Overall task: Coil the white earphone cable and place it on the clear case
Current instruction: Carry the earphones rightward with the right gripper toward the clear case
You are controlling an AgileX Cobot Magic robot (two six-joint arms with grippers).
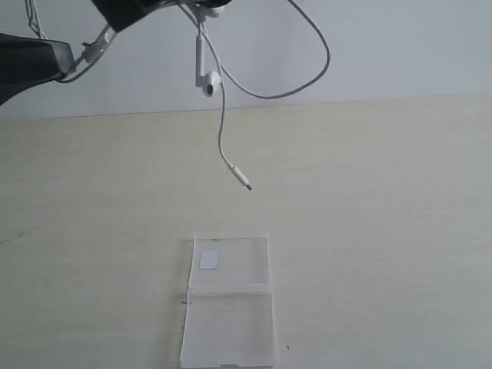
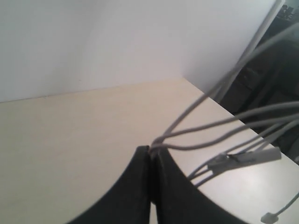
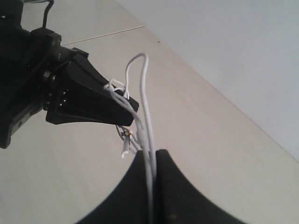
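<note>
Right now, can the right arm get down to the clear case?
Probably yes: the clear case lies open on the table, nothing blocking it. But the right gripper and left gripper are both shut on the white earphone cable, held high, so the arms would likely have to descend together.

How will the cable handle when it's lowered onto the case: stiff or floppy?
Likely floppy: the cable droops in loose loops, its plug dangling free. Probably very light, apt to swing when moved. The loops may spring open once the left tool and right tool let go.
</note>
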